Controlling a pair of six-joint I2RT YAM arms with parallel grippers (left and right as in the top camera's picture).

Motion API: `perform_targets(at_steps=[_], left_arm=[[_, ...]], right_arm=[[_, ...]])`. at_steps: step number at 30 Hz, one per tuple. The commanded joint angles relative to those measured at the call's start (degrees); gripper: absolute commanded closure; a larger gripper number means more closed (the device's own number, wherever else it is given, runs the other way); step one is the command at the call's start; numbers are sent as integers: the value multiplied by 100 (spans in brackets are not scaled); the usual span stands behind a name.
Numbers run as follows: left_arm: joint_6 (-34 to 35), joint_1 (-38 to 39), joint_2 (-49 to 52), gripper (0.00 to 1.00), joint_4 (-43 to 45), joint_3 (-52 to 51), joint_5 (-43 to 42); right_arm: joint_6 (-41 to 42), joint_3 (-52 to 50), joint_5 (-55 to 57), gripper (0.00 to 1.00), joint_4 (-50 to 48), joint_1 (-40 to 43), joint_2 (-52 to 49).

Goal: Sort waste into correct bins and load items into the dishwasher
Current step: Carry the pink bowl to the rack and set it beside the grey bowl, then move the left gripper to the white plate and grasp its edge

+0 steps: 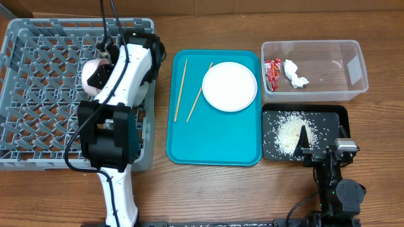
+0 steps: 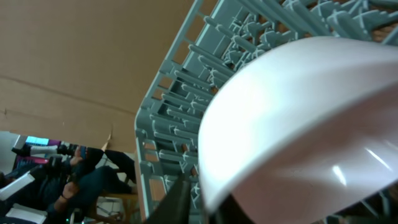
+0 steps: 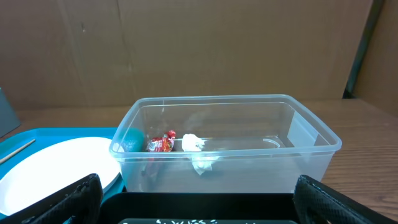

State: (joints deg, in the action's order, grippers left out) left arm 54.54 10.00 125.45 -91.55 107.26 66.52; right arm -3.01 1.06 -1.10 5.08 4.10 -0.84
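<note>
My left gripper (image 1: 104,68) is over the grey dish rack (image 1: 38,94), shut on the rim of the white cup (image 1: 93,77). In the left wrist view the cup (image 2: 298,118) fills the frame above the rack's lattice (image 2: 180,93), with a dark finger of the gripper (image 2: 202,202) at its edge. The white plate (image 1: 229,86) and two wooden chopsticks (image 1: 182,89) lie on the teal tray (image 1: 214,142). The clear tub (image 1: 350,63) holds the red wrapper (image 1: 273,72) and the tissue (image 1: 295,74). Rice (image 1: 289,129) lies in the black tray (image 1: 334,113). My right gripper (image 1: 320,144) is open at that tray's near edge. The cup is in my left gripper.
In the right wrist view the open right gripper (image 3: 199,202) faces the black tray (image 3: 199,205), with the clear tub (image 3: 249,168), red wrapper (image 3: 161,143) and tissue (image 3: 196,149) behind it and the plate (image 3: 56,165) at left. Brown tabletop (image 1: 379,157) surrounds the bins.
</note>
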Motion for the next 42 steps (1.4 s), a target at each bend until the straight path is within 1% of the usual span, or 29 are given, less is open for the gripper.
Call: perform_targets(at_steps=[1, 2, 3, 4, 5, 8, 9, 10, 16, 19, 22, 23, 24, 26, 27, 30, 31, 33, 35, 37, 38, 41, 42], left_arm=[[160, 188, 46, 78, 11, -24, -81], [149, 219, 46, 74, 0, -24, -76], [98, 249, 46, 67, -13, -24, -61], [28, 286, 46, 59, -26, -22, -22], [-33, 323, 46, 47, -72, -17, 33], [39, 426, 44, 32, -332, 92, 101], [170, 450, 42, 30, -485, 181, 87], [155, 476, 28, 27, -533, 291, 35], [-341, 581, -417, 15, -531, 1088, -466], [-704, 723, -623, 14, -474, 1646, -953], [-1276, 951, -719, 14, -168, 2009, -1714], [-1606, 1102, -728, 8, -20, 2098, -2120], [-1694, 1185, -728, 0, 76, 2114, -2396], [-1919, 1311, -728, 0, 326, 2116, -3058], [-2074, 1368, -728, 2, 476, 2116, -3410], [-2717, 1582, -713, 6, 1158, 2107, -4892], [-3032, 1672, -695, 6, 1412, 2105, -5370], [-3453, 1843, -640, 8, 1755, 2092, -5925], [-3528, 1993, -551, 10, 1932, 2068, -6000], [-3445, 2090, -382, 14, 1967, 2048, -6017], [-3285, 2118, -304, 18, 1947, 2035, -6013], [-2684, 2105, 33, 22, 1895, 2028, -6017], [-2549, 2081, 142, 25, 1902, 2028, -6017]], right_arm=[[-4, -61, -7, 0, -46, 15, 68], [-4, -61, -7, 0, -46, 15, 68], [-4, -61, -7, 0, -48, 15, 68], [-4, -61, -7, 0, -48, 15, 68], [-4, -61, -7, 0, -46, 15, 68], [-4, -61, -7, 0, -46, 15, 68], [-4, -61, -7, 0, -48, 15, 68], [-4, -61, -7, 0, -46, 15, 68], [-4, -61, -7, 0, -46, 15, 68], [-4, -61, -7, 0, -48, 15, 68], [-4, -61, -7, 0, -48, 15, 68], [-4, -61, -7, 0, -48, 15, 68], [-4, -61, -7, 0, -48, 15, 68], [-4, -61, -7, 0, -46, 15, 68], [-4, -61, -7, 0, -46, 15, 68], [-4, -61, -7, 0, -46, 15, 68], [-4, -61, -7, 0, -48, 15, 68], [-4, -61, -7, 0, -48, 15, 68], [-4, -61, -7, 0, -46, 15, 68], [-4, -61, -7, 0, -46, 15, 68], [-4, -61, -7, 0, -48, 15, 68], [-4, -61, -7, 0, -46, 15, 68], [-4, -61, -7, 0, -48, 15, 68]])
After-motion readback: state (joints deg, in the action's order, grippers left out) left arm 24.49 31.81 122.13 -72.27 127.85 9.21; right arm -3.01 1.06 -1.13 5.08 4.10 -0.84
